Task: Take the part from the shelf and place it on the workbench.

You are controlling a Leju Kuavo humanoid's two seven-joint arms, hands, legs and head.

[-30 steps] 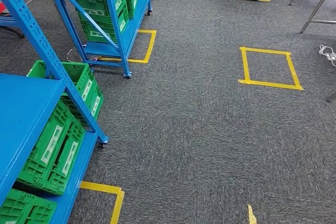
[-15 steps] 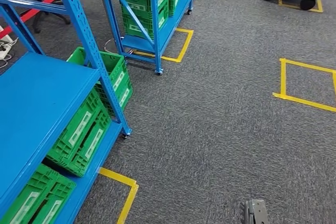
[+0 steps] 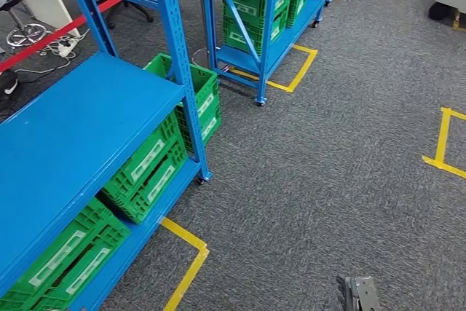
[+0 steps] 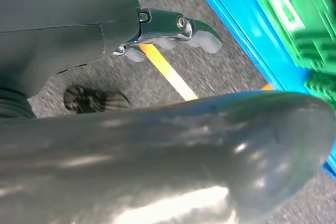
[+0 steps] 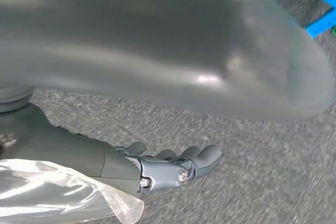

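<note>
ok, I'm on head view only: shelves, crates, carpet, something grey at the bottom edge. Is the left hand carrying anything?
Observer: No. The left wrist view has the left hand with its fingers stretched out and nothing in them.
Operator: What's below it?
Observer: Grey carpet crossed by a yellow tape line, beside the blue shelf base that carries a green crate.
Operator: Right hand?
Observer: The right hand has its fingers extended over the carpet. Clear plastic film sits by its palm, but I can't tell if it's gripped.
</note>
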